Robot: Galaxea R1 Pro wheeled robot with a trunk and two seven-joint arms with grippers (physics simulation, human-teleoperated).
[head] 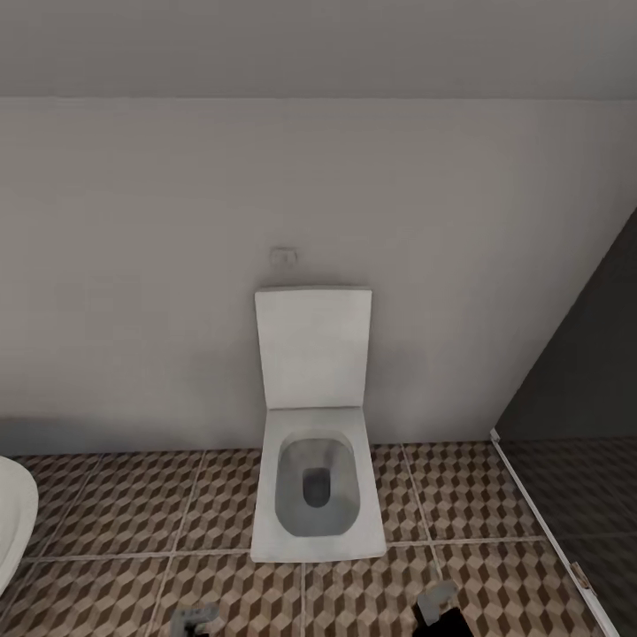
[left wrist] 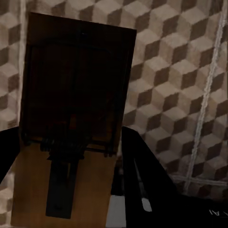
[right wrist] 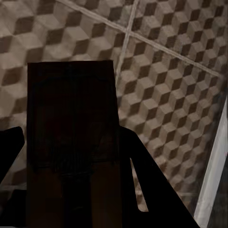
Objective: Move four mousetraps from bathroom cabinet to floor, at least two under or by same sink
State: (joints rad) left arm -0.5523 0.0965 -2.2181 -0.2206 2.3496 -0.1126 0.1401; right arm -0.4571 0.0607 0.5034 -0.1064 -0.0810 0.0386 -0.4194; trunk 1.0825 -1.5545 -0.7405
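A brown wooden mousetrap (left wrist: 76, 95) with a dark wire mechanism sits between the black fingers (left wrist: 142, 166) of my left gripper (left wrist: 71, 156), which is shut on it above the cube-patterned bathroom floor (left wrist: 180, 71). My right gripper (right wrist: 71, 147) is shut on a second, shadowed mousetrap (right wrist: 71, 109) over the same tiles (right wrist: 166, 71). In the head view the tips of the left gripper (head: 195, 619) and right gripper (head: 438, 606) poke in at the bottom edge over the floor (head: 133, 504). The cabinet is out of view and the sink is partly in view at the left edge.
A white square toilet (head: 314, 495) with its lid raised stands against the pale wall straight ahead, a small flush plate (head: 283, 257) above it. A white rounded fixture (head: 13, 522) cuts in at the left edge. A dark glass panel (head: 575, 416) with a white base rail closes off the right.
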